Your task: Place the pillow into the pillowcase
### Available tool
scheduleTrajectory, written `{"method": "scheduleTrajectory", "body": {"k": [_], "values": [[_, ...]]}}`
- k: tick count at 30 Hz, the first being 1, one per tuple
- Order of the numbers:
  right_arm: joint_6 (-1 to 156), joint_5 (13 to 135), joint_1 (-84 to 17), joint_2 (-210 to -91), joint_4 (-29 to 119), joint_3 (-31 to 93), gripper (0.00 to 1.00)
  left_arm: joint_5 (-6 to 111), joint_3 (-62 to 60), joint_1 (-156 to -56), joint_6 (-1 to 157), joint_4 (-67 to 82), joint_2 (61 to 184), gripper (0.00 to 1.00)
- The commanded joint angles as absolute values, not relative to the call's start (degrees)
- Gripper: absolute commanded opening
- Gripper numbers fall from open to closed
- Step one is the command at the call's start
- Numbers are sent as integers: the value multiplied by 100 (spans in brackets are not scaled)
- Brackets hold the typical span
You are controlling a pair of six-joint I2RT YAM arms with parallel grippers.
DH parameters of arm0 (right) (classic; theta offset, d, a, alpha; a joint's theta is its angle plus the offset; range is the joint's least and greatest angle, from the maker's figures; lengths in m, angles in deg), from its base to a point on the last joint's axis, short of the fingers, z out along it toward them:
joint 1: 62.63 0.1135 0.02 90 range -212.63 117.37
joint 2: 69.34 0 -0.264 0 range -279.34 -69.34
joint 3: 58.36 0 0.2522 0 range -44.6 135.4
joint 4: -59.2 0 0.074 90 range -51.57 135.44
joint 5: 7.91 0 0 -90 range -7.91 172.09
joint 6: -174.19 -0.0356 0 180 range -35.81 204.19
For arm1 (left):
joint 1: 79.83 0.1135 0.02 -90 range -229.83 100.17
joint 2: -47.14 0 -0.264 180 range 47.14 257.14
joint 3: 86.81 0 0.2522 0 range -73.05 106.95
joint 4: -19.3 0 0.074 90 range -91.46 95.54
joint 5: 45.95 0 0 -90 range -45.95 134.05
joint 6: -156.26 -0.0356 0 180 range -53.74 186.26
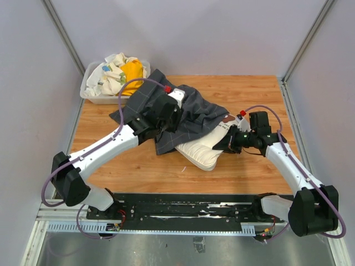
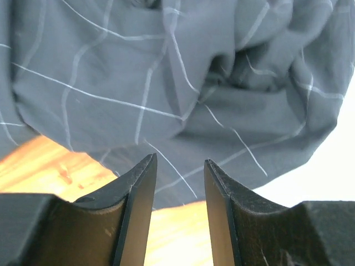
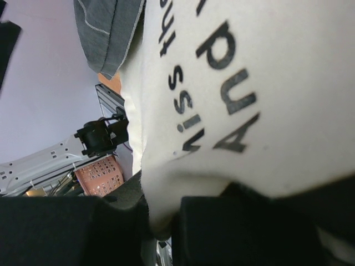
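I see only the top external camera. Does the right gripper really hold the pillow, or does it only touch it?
Observer: It holds it. In the right wrist view the right gripper is shut on the edge of the pillow.
Operator: And the other arm, has it cloth inside?
Observer: No. The left gripper is open with nothing between its fingers; the pillowcase hangs just beyond the tips.
Operator: Is the pillow plain?
Observer: No, black printed letters run across its face.
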State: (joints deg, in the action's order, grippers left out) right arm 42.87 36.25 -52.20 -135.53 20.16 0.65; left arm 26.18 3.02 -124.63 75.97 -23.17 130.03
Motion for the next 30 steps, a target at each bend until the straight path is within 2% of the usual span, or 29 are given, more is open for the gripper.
{"method": "scheduleTrajectory", "body": {"k": [1, 13, 19, 25, 28, 29, 30], "values": [[4348, 3380, -5257, -13463, 2326, -34, 8, 3136, -37, -12952, 7484, -1942, 12821, 45], [4302, 3384, -5255, -13386, 2334, -63, 9, 3062, 18, -13794, 7068, -1619, 13566, 49], [4297, 3358, -5259, -13348, 2305, -23, 9, 2003, 24, -13809, 6954, -1334, 14083, 55], [4297, 3356, -5255, -13307, 2293, -44, 9, 1353, 107, -13644, 7069, -1203, 14416, 56], [4297, 3357, -5253, -13297, 2303, -87, 9, 1156, 155, -13516, 7152, -1182, 14493, 54], [4297, 3358, -5252, -13296, 2301, -110, 9, 1061, 169, -13477, 7145, -1172, 14512, 50], [4297, 3363, -5251, -13285, 2319, -132, 9, 1044, 201, -13429, 7133, -1174, 14535, 39]]}}
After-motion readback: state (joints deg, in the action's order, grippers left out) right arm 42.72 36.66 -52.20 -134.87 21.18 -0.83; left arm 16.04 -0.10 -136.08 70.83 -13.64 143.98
